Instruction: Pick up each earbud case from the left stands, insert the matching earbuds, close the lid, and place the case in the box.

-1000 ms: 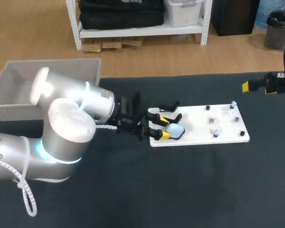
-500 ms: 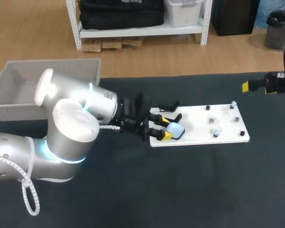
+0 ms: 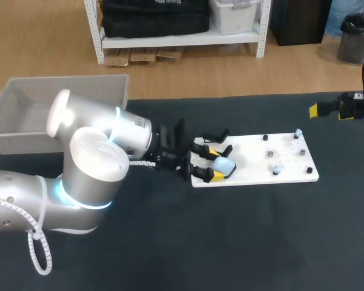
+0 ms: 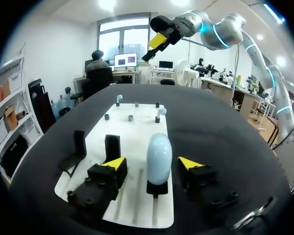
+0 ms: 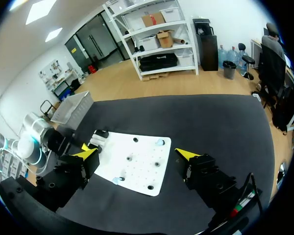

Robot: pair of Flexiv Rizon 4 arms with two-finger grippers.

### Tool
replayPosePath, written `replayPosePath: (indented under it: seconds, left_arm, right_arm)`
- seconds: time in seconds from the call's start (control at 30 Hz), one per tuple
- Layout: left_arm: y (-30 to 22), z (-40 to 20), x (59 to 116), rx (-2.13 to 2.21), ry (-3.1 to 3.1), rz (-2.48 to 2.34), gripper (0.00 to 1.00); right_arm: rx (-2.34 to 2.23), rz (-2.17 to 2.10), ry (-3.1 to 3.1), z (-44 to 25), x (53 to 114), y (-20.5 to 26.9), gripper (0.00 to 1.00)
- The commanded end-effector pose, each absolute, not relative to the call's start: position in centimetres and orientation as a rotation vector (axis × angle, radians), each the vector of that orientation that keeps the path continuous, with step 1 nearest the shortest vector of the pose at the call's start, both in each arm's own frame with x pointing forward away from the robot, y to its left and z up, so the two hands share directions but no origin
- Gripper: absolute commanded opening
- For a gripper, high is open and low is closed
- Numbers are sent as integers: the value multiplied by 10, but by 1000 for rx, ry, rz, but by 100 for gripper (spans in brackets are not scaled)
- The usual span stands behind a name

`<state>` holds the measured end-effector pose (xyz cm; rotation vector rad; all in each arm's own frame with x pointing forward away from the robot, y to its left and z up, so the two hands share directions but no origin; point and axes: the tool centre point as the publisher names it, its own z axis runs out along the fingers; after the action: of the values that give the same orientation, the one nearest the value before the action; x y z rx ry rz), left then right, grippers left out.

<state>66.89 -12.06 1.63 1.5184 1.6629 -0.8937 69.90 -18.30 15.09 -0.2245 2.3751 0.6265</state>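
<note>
Earbud case point(image 4: 159, 152), pale blue and closed, is standing upright on a black stand point(image 4: 157, 188) at the near end of the white board point(image 4: 137, 127). Left gripper point(image 3: 213, 164) is straddling it, jaws spread, a gap showing on each side of the case. Two bare black stands point(image 4: 78, 145) are sitting beside it. Two earbuds point(image 4: 119, 98) are resting on pegs further along the board. Right gripper point(image 5: 136, 154) is hovering above the dark table point(image 3: 242, 242), jaws spread wide, well apart from the board. Box point(image 3: 24, 100) is sitting beyond the left arm.

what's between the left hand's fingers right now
the pale blue earbud case, upright on its black stand, with a gap to each yellow tip of the open left hand; the left wrist view shows it
</note>
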Motion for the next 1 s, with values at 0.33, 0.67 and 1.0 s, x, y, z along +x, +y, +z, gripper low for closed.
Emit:
replayPosePath:
  seconds: [0.33, 0.67, 1.0]
  left_arm:
    - [-121, 14, 670, 1493, 1654, -935, 61]
    - [-119, 18, 669, 1487, 1625, -975, 58]
    - [-119, 16, 667, 1488, 1620, -987, 55]
  right_arm:
    - [-228, 631, 2374, 150, 700, -184, 100]
    - [-228, 631, 2374, 150, 700, -184, 100]
    - [-228, 631, 2374, 150, 700, -184, 100]
